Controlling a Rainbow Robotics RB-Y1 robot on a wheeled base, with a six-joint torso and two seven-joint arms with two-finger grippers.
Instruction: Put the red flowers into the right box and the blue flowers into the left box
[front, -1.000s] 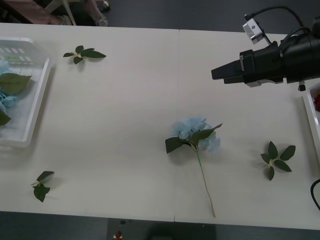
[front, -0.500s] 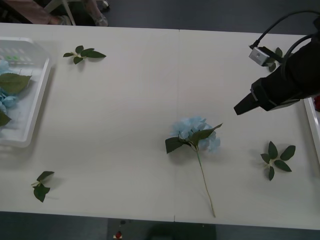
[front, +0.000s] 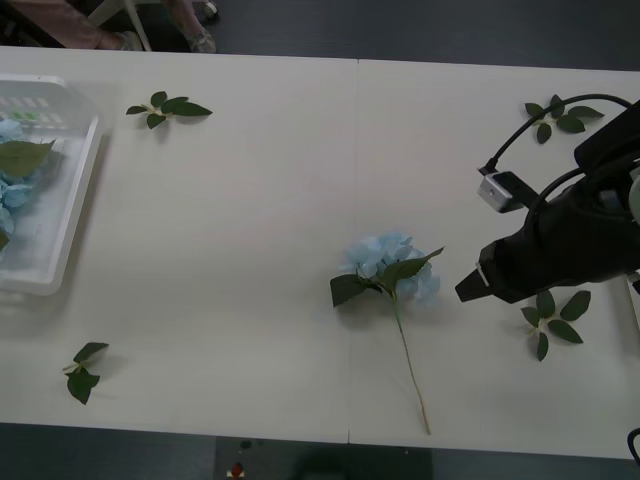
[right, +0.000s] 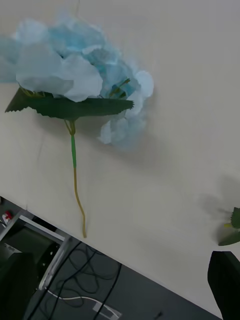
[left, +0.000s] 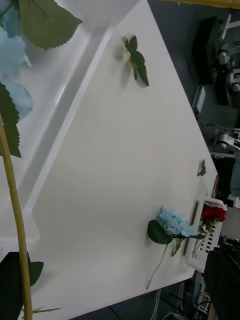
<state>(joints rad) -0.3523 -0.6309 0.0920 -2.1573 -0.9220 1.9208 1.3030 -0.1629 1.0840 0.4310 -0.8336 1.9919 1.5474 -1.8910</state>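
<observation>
One blue flower (front: 390, 268) flat mid-table, right claw (front: 470, 289) just beside its bloom, finger state can't tell.

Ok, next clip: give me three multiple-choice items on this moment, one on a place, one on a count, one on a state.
1. Where is the loose blue flower? A in the left box; B mid-table; C in the right box.
2. How many leaf sprigs on the table, front view? A two; B six; C four.
3. The right gripper? A beside the flower, not touching; B lifting it; C pressing its stem.
Answers: 1 B, it lies on bare tabletop; 2 C, two each side; 3 A, a gap shows.
</observation>
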